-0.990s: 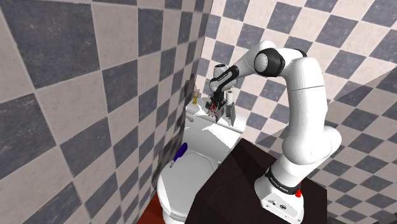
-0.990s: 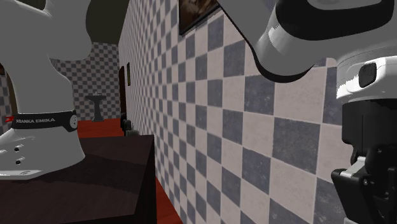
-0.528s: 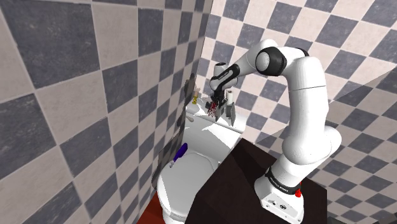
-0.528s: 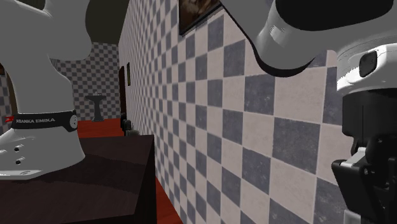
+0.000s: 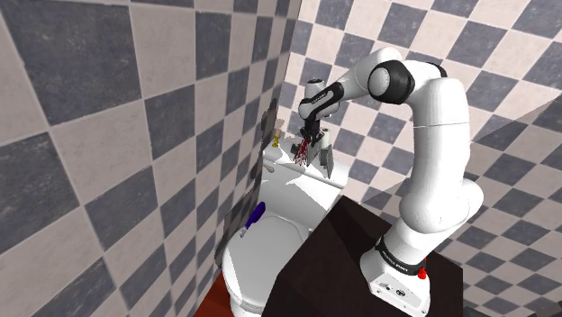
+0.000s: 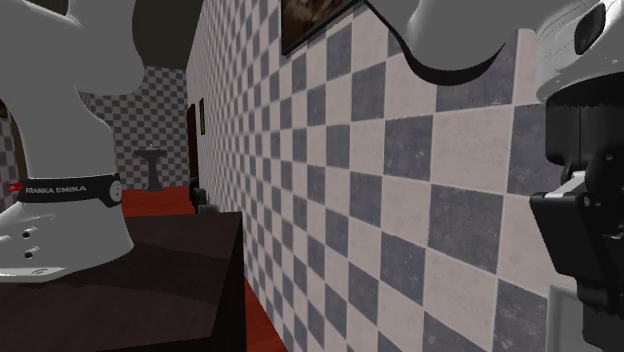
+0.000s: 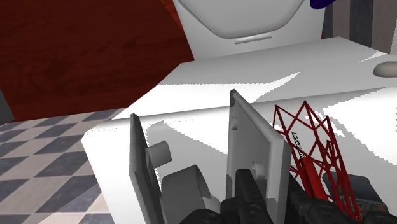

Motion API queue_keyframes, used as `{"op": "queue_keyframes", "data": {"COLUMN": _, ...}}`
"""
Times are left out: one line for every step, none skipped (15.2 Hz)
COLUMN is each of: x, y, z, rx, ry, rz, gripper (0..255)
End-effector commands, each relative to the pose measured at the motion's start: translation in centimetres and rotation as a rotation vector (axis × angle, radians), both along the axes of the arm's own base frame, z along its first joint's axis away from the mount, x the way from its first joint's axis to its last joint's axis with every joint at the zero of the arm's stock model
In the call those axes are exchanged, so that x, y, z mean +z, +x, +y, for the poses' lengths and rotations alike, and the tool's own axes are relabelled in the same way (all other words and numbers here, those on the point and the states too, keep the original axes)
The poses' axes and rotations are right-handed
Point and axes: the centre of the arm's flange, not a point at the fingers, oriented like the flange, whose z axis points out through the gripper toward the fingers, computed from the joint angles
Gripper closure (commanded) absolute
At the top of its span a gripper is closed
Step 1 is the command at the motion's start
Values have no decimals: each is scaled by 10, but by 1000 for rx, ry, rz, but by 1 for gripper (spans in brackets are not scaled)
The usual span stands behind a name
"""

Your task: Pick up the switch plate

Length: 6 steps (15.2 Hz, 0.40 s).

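Note:
The switch plate [image 7: 257,143] is a grey rectangular plate standing on edge over the white toilet tank lid [image 7: 210,79]. My gripper [image 7: 270,191] is shut on it, one black finger [image 7: 247,189] lying on its face and the other behind it. In the shoulder view the gripper [image 5: 312,147] hangs just above the tank with the grey plate [image 5: 318,158] at its tips. Whether the plate still touches the lid is hidden.
A second grey plate [image 7: 137,165] with white cylinders stands beside the gripper. A red wire rack [image 7: 312,153] is close on the other side. A yellow item [image 5: 275,140] sits by the wall and a blue object [image 5: 257,213] lies on the toilet [image 5: 261,261]. Checkered walls close in the corner.
The arm has risen: the elbow and hand sit higher in the shoulder view, and the black hand has moved upward in the second exterior view.

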Motion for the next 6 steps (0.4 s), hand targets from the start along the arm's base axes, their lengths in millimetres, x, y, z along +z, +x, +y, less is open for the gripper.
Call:
{"op": "queue_keyframes", "data": {"x": 11, "y": -1, "z": 0, "rx": 0, "ry": 0, "rz": 0, "gripper": 255}}
{"op": "queue_keyframes", "data": {"x": 16, "y": -1, "z": 0, "rx": 0, "ry": 0, "rz": 0, "gripper": 255}}
{"op": "queue_keyframes", "data": {"x": 21, "y": -1, "z": 0, "rx": 0, "ry": 0, "rz": 0, "gripper": 255}}
{"op": "queue_keyframes", "data": {"x": 27, "y": -1, "z": 0, "rx": 0, "ry": 0, "rz": 0, "gripper": 255}}
{"op": "queue_keyframes", "data": {"x": 27, "y": -1, "z": 0, "rx": 0, "ry": 0, "rz": 0, "gripper": 255}}
{"op": "queue_keyframes", "data": {"x": 27, "y": -1, "z": 0, "rx": 0, "ry": 0, "rz": 0, "gripper": 255}}
